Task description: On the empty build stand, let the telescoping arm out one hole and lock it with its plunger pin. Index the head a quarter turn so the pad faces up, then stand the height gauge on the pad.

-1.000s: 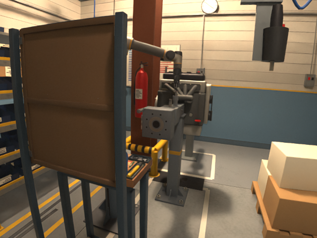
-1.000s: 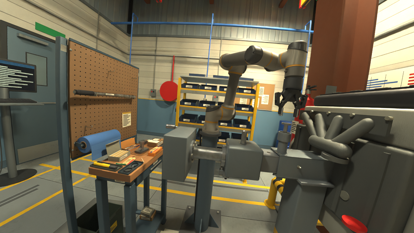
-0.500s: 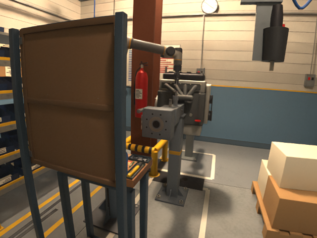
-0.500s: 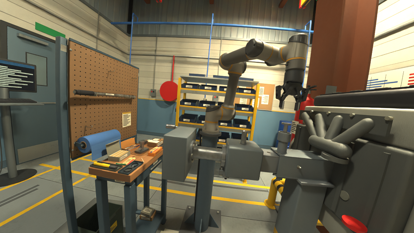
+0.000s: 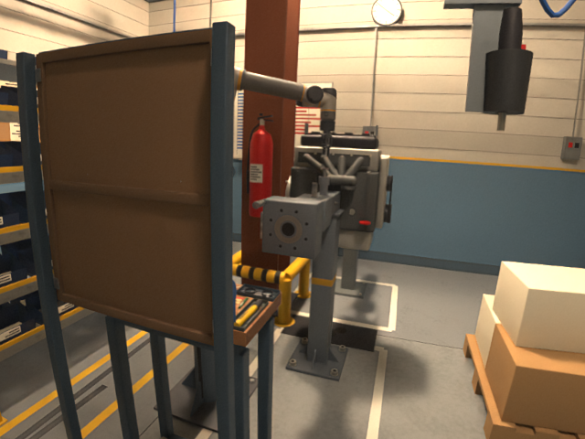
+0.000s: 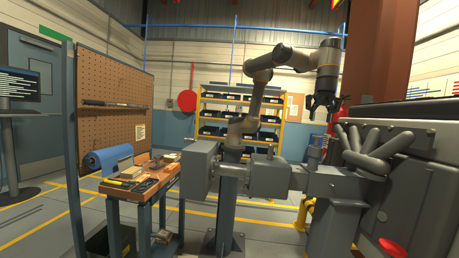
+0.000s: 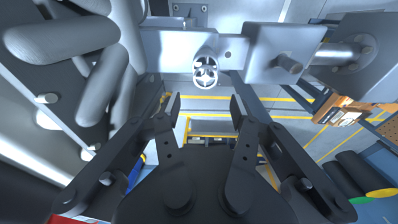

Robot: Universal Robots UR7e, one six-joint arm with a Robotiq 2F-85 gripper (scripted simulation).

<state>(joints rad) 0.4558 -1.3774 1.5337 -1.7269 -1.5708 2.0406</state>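
The plunger pin [image 7: 205,66] [image 6: 315,150] stands upright on the stand's outer sleeve [image 6: 324,181], below my open, empty gripper [image 7: 204,106] [image 6: 321,110], which hangs a short way above it. The telescoping arm [image 6: 297,178] runs out of the sleeve to a grey block [image 6: 269,175] carrying a second pin [image 6: 270,152] [image 7: 285,63]. A round shaft [image 6: 229,169] joins that block to the square head [image 6: 196,170] [image 5: 289,230], whose pad faces sideways. The height gauge [image 6: 158,163] stands on the orange tool table [image 6: 141,181].
Behind stand yellow shelves with blue bins [image 6: 240,118] and a red-brown column [image 6: 378,48]. An engine with grey exhaust pipes [image 6: 375,144] [image 7: 85,65] sits close beside the gripper on the other stand. A pegboard [image 6: 109,109] rises behind the table. Boxes [image 5: 534,340] sit on a pallet.
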